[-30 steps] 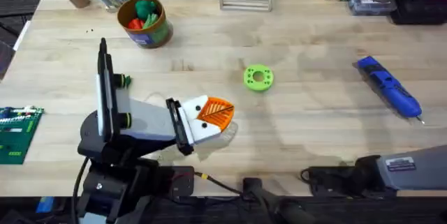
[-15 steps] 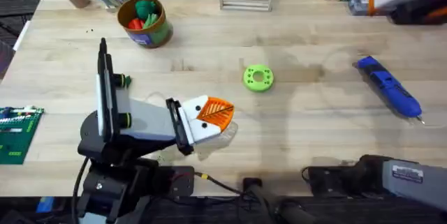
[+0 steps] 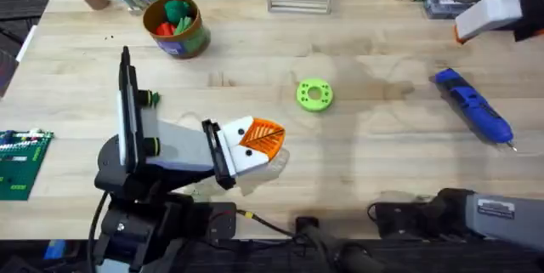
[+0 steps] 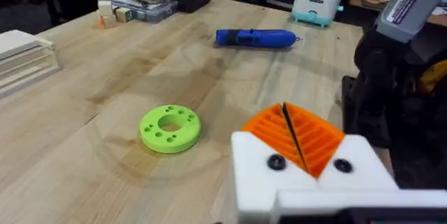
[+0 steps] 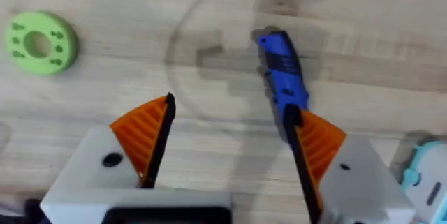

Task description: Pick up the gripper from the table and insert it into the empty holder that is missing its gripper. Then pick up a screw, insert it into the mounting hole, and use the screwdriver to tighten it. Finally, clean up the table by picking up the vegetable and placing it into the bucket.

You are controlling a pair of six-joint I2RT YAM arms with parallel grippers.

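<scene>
Your right gripper (image 5: 227, 140): fingers spread open above the blue screwdriver (image 5: 283, 77). Your left gripper (image 4: 290, 137): fingers closed, empty, near green ring (image 4: 170, 128).

The left tool (image 3: 263, 141) is held low near the left arm's base, orange pads pressed together. The right tool (image 5: 227, 144) is raised, pads spread apart.
</scene>
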